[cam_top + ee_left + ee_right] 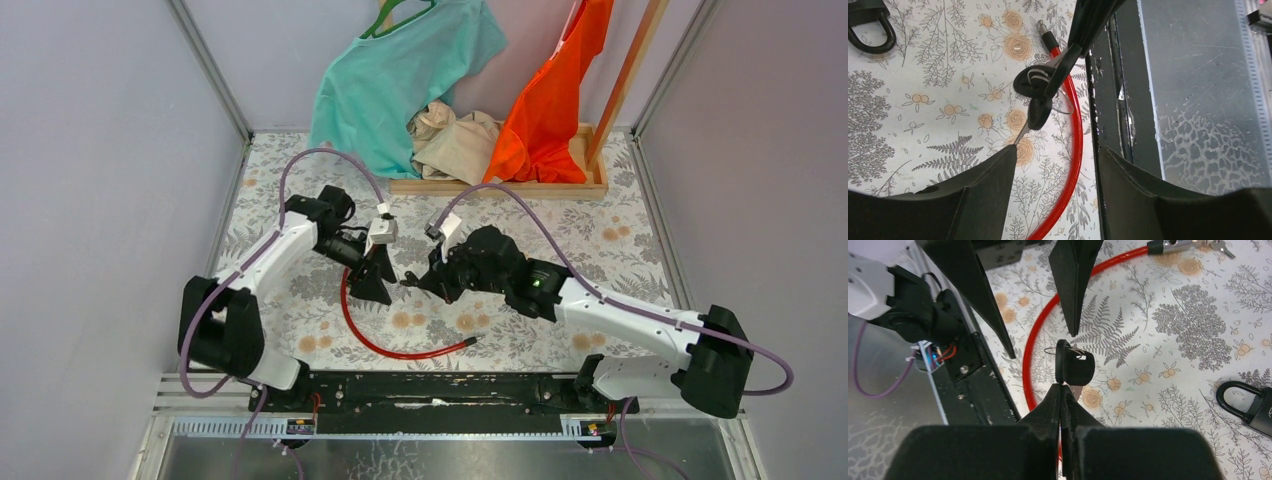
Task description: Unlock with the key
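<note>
We see the right jaws clenched on the key [1074, 368], pinching it so that its black head and thin wire ring stand out past the tips, in the air above the bench [600, 240]. In the left wrist view a second black-headed key [1039, 113] hangs from the same ring, its metal blade pointing down towards the bench. The left jaws stand released and hold nothing, spread wide with the keys just ahead of the gap between them. Under both arms a red cable [372, 338] curves across the flowered bench, its metal end [470, 341] lying free. The padlock [1250, 407] lies on the bench apart from the key. At the far edge we see a wooden tray [500, 187] with clothes.
</note>
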`<state>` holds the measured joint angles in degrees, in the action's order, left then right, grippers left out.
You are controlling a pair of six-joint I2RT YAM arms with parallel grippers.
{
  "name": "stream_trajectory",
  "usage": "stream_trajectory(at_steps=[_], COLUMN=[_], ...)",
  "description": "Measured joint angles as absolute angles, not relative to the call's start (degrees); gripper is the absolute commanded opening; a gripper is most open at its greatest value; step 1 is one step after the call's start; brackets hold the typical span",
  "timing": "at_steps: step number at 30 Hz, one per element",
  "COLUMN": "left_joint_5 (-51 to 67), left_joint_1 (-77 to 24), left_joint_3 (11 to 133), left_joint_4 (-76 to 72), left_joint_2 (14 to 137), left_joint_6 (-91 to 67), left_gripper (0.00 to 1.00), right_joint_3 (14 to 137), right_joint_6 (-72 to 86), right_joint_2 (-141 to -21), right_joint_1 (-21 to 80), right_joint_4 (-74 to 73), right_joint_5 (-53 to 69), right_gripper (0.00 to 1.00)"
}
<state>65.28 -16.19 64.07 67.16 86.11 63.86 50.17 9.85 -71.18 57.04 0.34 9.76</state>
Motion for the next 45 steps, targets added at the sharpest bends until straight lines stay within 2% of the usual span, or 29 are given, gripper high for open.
stream_trajectory(at_steps=[9, 10, 14, 15, 21, 27, 30, 34, 35, 37, 40, 41, 42, 43, 45], left_joint_5=[64.31, 64.29, 63.86, 63.46, 59.77, 59.05, 58.43, 56.53, 56.01, 55.00, 54.59, 54.65, 54.72, 54.81, 55.13], left_joint_1=[-19.62, -20.36, -22.92, -23.27, -23.44, -23.44, -23.49, -23.53, -23.55, -23.55, -23.55, -23.55, -23.55, -23.59, -23.59], left_joint_3=[59.77, 59.72, 58.65, 58.43, 58.00, 57.69, 57.69, 57.78, 57.84, 58.17, 58.37, 58.37, 58.37, 58.37, 58.37], left_joint_4=[57.54, 56.86, 53.76, 53.32, 51.68, 51.20, 51.07, 51.07, 51.07, 51.16, 51.57, 51.86, 52.12, 52.27, 52.60], left_joint_2=[75.46, 75.11, 74.48, 74.35, 72.49, 71.22, 70.81, 69.43, 69.08, 68.31, 67.29, 66.98, 66.65, 66.30, 65.34], left_joint_6=[57.49, 56.93, 53.63, 53.01, 51.33, 50.48, 50.06, 49.84, 49.80, 49.65, 49.52, 49.50, 49.34, 49.21, 48.42], left_gripper=[0.65, 0.63, 0.41, 0.38, 0.32, 0.13, 0.00, 0.00, 0.02, 0.20, 0.31, 0.43, 0.68, 0.76, 0.81], right_joint_3=[53.84, 53.84, 54.02, 54.11, 54.15, 54.15, 54.15, 54.15, 54.15, 54.15, 54.15, 54.15, 54.15, 54.15, 54.17], right_joint_6=[12.23, 12.47, 13.39, 13.61, 14.57, 15.27, 15.51, 15.81, 15.94, 16.25, 16.78, 16.91, 17.04, 17.37, 17.85], right_joint_2=[-67.99, -67.77, -67.48, -67.46, -65.67, -64.47, -64.34, -64.01, -63.90, -63.72, -63.55, -63.51, -63.48, -63.48, -63.48], right_joint_1=[57.06, 57.06, 57.06, 57.06, 57.06, 57.06, 57.06, 57.06, 57.06, 57.06, 57.06, 57.06, 57.06, 57.06, 57.06], right_joint_4=[-3.42, -3.60, -4.47, -4.58, -4.84, -4.84, -4.86, -4.89, -4.89, -4.89, -4.86, -4.86, -4.86, -4.86, -4.86], right_joint_5=[12.84, 13.06, 13.28, 13.28, 13.28, 13.28, 13.28, 13.26, 13.26, 13.28, 13.34, 13.52, 13.69, 14.15, 14.70], right_gripper=[0.00, 0.00, 0.00, 0.00, 0.00, 0.00, 0.00, 0.00, 0.00, 0.00, 0.00, 0.00, 0.00, 0.00, 0.00])
